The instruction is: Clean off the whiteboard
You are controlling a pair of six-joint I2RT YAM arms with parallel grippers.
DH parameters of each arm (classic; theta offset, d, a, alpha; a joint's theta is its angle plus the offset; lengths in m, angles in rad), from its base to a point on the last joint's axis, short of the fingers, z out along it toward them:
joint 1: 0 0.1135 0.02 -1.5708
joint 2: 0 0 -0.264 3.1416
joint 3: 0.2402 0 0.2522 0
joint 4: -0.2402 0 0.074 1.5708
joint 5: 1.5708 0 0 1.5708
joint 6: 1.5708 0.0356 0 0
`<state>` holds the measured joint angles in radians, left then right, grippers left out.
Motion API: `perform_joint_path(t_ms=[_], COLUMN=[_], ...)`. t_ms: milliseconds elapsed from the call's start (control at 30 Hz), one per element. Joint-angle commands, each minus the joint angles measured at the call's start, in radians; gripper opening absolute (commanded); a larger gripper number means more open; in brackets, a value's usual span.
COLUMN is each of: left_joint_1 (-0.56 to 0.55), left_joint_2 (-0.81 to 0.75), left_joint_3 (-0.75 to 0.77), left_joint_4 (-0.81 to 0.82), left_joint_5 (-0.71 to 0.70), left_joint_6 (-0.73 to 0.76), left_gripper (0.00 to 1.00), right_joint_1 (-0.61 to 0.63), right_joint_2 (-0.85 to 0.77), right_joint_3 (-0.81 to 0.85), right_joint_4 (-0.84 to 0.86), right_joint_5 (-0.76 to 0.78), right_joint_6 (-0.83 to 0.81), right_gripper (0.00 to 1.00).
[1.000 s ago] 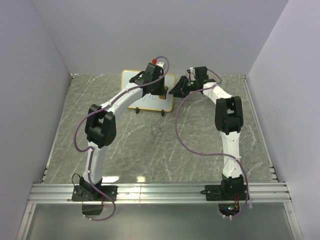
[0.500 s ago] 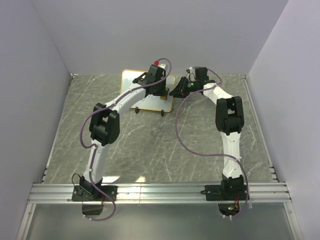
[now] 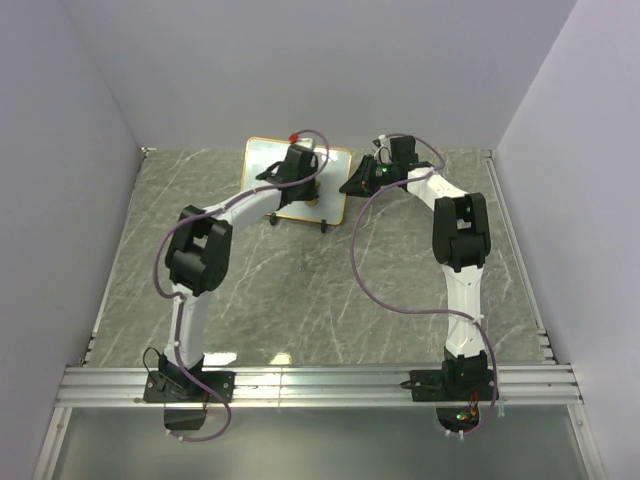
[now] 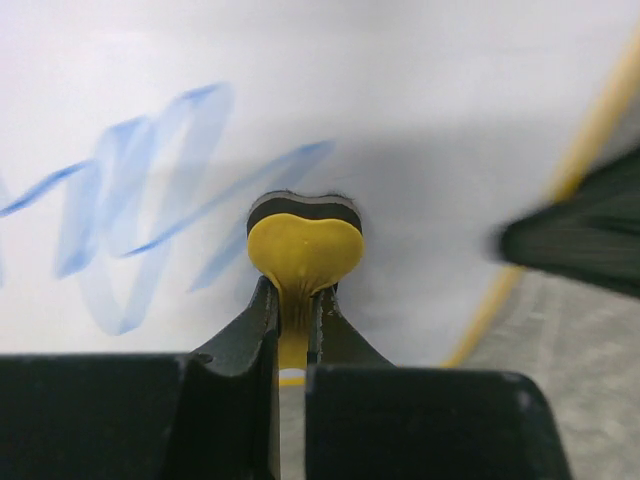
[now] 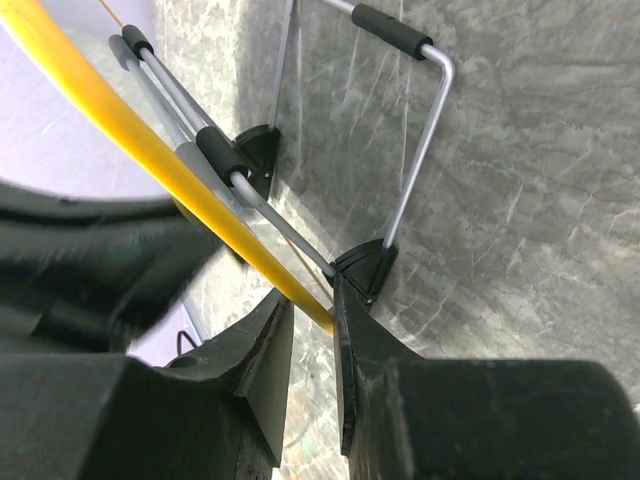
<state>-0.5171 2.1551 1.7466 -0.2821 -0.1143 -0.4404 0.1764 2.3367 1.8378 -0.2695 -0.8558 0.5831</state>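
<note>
The whiteboard (image 3: 262, 160) stands tilted at the back of the table, white with a yellow frame. In the left wrist view, blue scribbles (image 4: 150, 230) cross its white face (image 4: 400, 100). My left gripper (image 4: 293, 290) is shut on a yellow eraser (image 4: 305, 250), whose dark felt is pressed to the board just right of the scribbles. From above, this left gripper (image 3: 292, 170) sits over the board's middle. My right gripper (image 3: 352, 182) is at the board's right edge. Its fingers are shut on the yellow frame (image 5: 130, 110), which runs down between the right gripper's (image 5: 312, 300) tips.
The board's wire stand (image 5: 420, 130) with black feet (image 5: 365, 268) rests on the grey marbled table (image 3: 300, 290). Grey walls close in the left, back and right. An aluminium rail (image 3: 320, 385) carries both arm bases at the near edge.
My left gripper has slid leftward across the board with the eraser. The right gripper's fingers have narrowed onto the board's right edge.
</note>
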Motion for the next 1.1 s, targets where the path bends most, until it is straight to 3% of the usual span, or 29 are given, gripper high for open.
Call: perform_joint_path(t_ms=[0,167,300,567,833,1067], left_joint_1=[0.117,0.21,0.207,0.074,0.014,-0.006], left_joint_2=[-0.09,-0.172,-0.182,-0.129,-0.08,-0.092], left_joint_3=[-0.169,-0.375,-0.426,-0.296,-0.268,-0.184], left_joint_4=[0.084,0.167,0.216,0.233,0.274,0.224], left_joint_5=[-0.191,-0.203,-0.16,-0.064,0.192,0.156], left_joint_6=[-0.027,-0.079,-0.072,-0.008,-0.032,-0.017], left_gripper=[0.0,0.0,0.0,0.0,0.0,0.0], right_joint_1=[-0.021,-0.02,-0.02,-0.022,-0.02,-0.018], right_joint_2=[-0.046,-0.05,-0.05,-0.054,-0.056,-0.06], right_joint_3=[-0.032,-0.029,-0.029,-0.035,-0.043,-0.058], right_joint_4=[-0.109,-0.106,-0.103,-0.106,-0.103,-0.094], right_joint_5=[0.037,0.037,0.037,0.035,0.032,0.023], right_joint_6=[0.0,0.001,0.006,0.006,0.011,0.018], right_gripper=[0.0,0.0,0.0,0.0,0.0,0.0])
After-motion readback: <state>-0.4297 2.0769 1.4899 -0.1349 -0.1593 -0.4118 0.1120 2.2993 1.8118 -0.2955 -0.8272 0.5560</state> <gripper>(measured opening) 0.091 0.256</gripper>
